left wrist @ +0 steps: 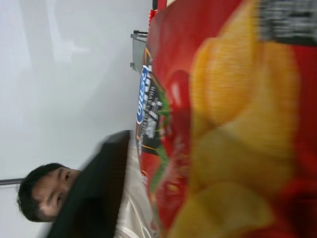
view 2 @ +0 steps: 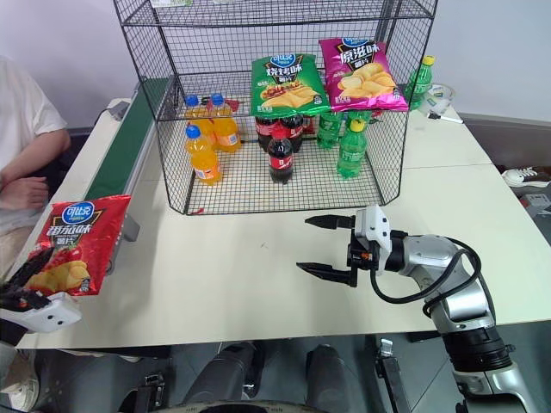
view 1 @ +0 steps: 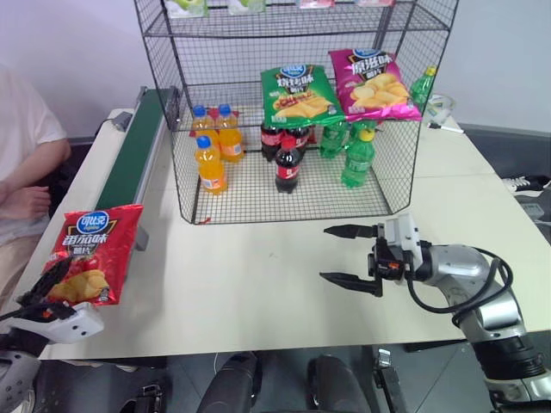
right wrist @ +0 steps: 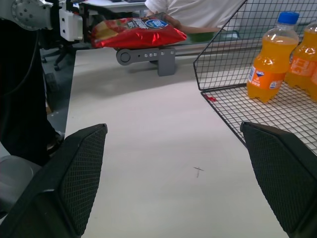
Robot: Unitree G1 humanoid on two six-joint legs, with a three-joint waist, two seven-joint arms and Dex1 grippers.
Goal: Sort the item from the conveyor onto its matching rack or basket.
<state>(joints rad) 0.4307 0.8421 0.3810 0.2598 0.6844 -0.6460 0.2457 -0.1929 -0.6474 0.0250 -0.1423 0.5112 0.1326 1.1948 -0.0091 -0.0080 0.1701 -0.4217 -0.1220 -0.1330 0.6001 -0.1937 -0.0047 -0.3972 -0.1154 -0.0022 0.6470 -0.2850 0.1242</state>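
- The crisp bag [view 1: 89, 255] is red, with a blue oval logo at its top, white lettering and yellow crisps pictured lower down.
- The conveyor [view 1: 138, 146] has a dark green belt in a grey metal frame.
- The rack [view 1: 293, 103] is black wire mesh in a square grid.
- Inside the rack, a green bag [view 1: 297, 93] and a pink bag [view 1: 374, 83] each show yellow crisps and a blue logo.
- Orange bottles [view 1: 211, 163] in the rack carry blue caps; cola bottles [view 1: 287, 163] are dark with red labels; green bottles [view 1: 357, 157] have yellow caps.
- The tabletop [view 1: 258, 275] is pale cream.
- The right tool [view 1: 349, 255] has black fingers on a white and silver body.
- The left tool [view 1: 34, 292] has black fingers on a white housing.
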